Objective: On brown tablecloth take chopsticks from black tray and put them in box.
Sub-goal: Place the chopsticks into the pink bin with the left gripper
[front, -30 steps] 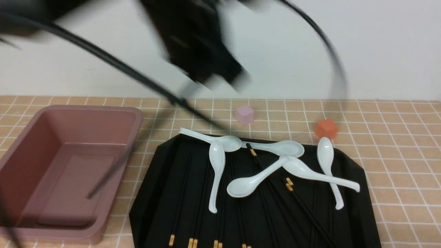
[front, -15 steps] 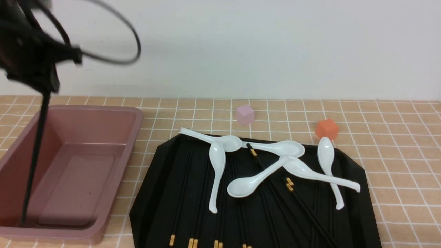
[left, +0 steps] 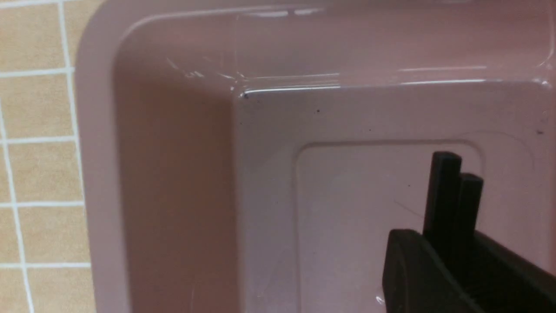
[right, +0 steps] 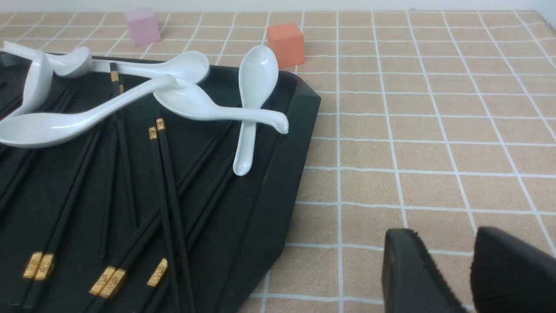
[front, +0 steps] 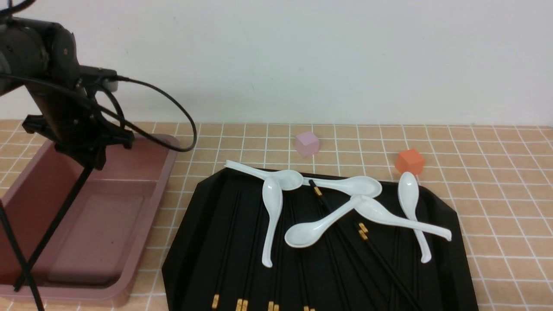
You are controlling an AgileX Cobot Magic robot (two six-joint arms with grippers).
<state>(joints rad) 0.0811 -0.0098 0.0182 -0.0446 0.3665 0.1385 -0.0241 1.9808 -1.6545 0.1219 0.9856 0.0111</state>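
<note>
Black chopsticks [left: 451, 204], a pair, are clamped in the left gripper [left: 438, 252], slanting down inside the pink box [front: 168, 155]. The right gripper [right: 460, 269] is a little apart, with nothing between its fingers, over the brown tablecloth [front: 510, 207]. More chopsticks with gold bands lie in the black tray [front: 185, 242], some of them under white spoons [front: 306, 233]. Beyond the tray, on the cloth, sit a pink cube [front: 307, 144] and an orange cube [front: 410, 162], the orange one near its far edge.
</note>
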